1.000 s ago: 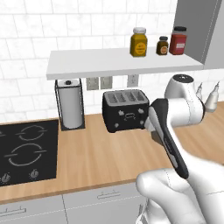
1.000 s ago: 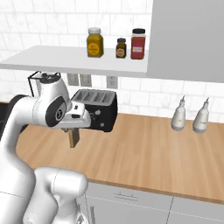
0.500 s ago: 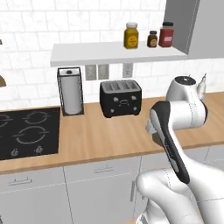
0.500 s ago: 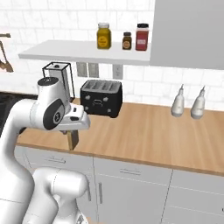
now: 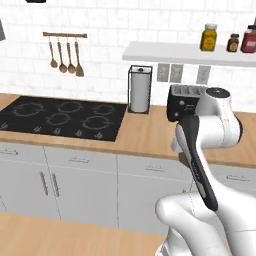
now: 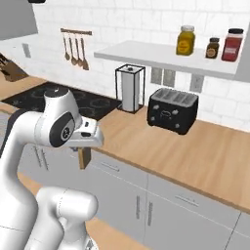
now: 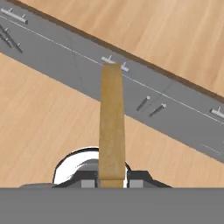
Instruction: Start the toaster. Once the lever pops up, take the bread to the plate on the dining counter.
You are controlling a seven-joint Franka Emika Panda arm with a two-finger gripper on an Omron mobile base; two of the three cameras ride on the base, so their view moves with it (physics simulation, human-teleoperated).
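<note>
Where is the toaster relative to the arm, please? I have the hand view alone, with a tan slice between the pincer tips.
Observer: The toaster stands back on the wall counter, beside the paper towel roll; the arm is off the counter's front edge.
Operator: Is the bread really gripped?
Observer: Yes, the right base view shows the bread hanging edge-down from the pincer, in front of the cabinet doors.
Operator: Anything beyond the toaster?
Observer: A black cooktop lies left of the roll.
</note>
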